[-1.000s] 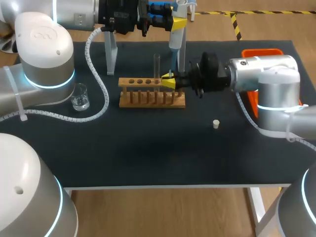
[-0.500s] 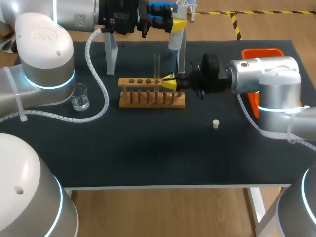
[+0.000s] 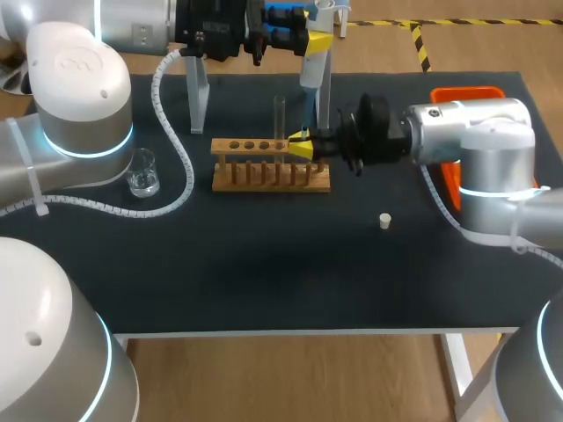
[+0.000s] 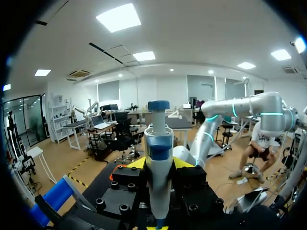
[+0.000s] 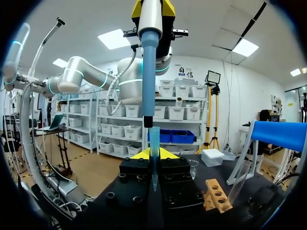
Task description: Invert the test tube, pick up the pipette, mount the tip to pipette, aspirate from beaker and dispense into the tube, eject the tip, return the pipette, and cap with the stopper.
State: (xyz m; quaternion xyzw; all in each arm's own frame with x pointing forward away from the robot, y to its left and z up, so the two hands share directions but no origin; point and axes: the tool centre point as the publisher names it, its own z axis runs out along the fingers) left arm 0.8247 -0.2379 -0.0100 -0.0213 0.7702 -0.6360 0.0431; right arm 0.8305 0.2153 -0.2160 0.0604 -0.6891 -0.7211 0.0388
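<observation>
No writing, number or sign can be read in any of the views, except the Chinese characters on the back wall in the right wrist view. The white shell of the left arm carries a faint raised mark, and there is a small grey plate on the link above it. Both are too small to make out.
</observation>
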